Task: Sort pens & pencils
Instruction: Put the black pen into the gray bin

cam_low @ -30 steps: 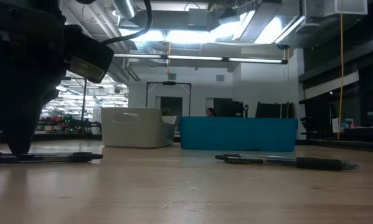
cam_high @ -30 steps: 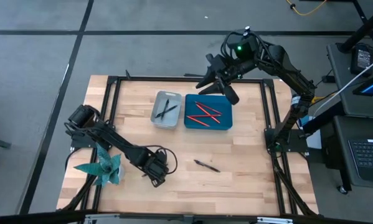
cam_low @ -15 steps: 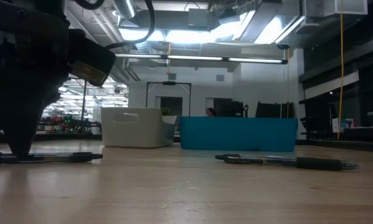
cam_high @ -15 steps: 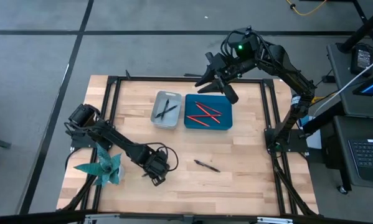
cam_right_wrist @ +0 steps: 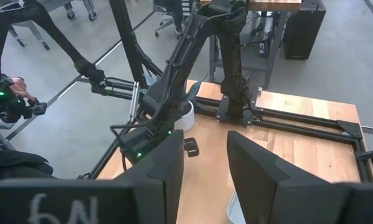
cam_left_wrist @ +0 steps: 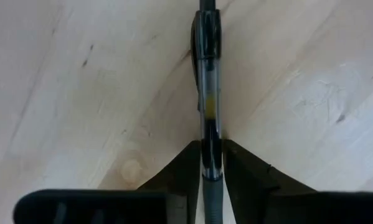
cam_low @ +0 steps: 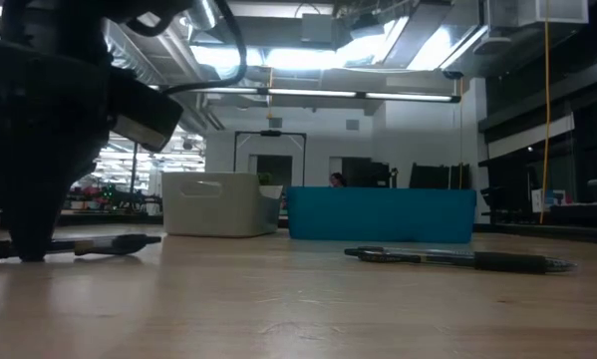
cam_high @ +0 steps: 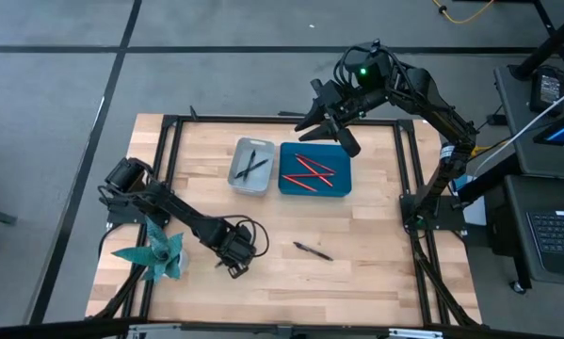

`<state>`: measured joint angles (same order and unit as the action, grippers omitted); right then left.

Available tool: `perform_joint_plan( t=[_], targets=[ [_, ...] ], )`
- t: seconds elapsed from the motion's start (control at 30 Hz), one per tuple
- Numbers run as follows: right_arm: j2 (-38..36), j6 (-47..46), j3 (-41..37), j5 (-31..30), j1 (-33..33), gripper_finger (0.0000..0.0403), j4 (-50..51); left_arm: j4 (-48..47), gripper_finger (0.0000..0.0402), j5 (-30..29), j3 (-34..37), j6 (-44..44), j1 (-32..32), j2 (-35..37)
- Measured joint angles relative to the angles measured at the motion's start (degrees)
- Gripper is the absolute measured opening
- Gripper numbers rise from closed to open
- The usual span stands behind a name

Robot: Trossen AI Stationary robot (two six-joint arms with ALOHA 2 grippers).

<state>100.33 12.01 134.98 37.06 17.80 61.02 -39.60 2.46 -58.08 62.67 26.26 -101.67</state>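
Observation:
My left gripper [cam_high: 233, 267] stands low over the table's near left part, fingers pointing down, part open around a clear-barrelled black pen [cam_left_wrist: 206, 93] that shows beside it in the low view [cam_low: 114, 242]. A second black pen [cam_high: 313, 250] lies flat on the wood near the table's middle [cam_low: 457, 258]. Farther back stand a white bin [cam_high: 251, 166] holding dark pens and a blue tray [cam_high: 314, 171] holding red pencils. My right gripper [cam_right_wrist: 205, 168] hangs open in the air above the far edge, behind the blue tray [cam_high: 333, 118]. My left gripper has the pen between its two fingers where the clear barrel meets the grey grip section [cam_left_wrist: 209, 152]. It comes from above, pointing down, with the fingers across the pen. The clip end [cam_low: 144, 240] sticks out sideways, tilted slightly up off the wood.
A teal star-shaped object [cam_high: 159, 254] lies at the table's near left, close beside my left arm. The black frame rails [cam_high: 173, 141] run along the table's sides. Bare wood [cam_high: 376, 273] lies around the second pen, between it and the near edge.
My left gripper has shifted slightly. The pen under it lay flat on the wood; now its visible end is tipped up a little off the table. My right arm has kept still.

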Motion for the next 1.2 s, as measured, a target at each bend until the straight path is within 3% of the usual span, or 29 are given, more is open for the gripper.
perform_joint_plan(
  t=[0.2,0.43,0.77,0.9,1.2],
  targets=[
    [0.0,0.0,0.0,0.0,0.0,0.0124,0.0,0.0,0.0061,-0.1,0.0,0.9,0.0,0.0],
    [0.0,0.0,0.0,0.0,0.0,0.0124,0.0,0.2,0.0021,0.2,-0.1,1.7,-0.1,0.0],
    [0.0,0.0,0.0,0.0,0.0,0.0124,-0.1,-0.1,0.0021,-1.2,-1.3,3.1,-1.0,-0.1],
    [0.0,0.0,0.0,0.0,0.0,0.0124,-0.5,-4.8,0.0021,-2.9,-5.9,2.9,-2.0,-0.1],
    [0.0,0.0,0.0,0.0,0.0,0.0124,-0.4,-28.1,0.0021,-5.6,-24.4,3.4,-2.9,0.0]
  ],
)
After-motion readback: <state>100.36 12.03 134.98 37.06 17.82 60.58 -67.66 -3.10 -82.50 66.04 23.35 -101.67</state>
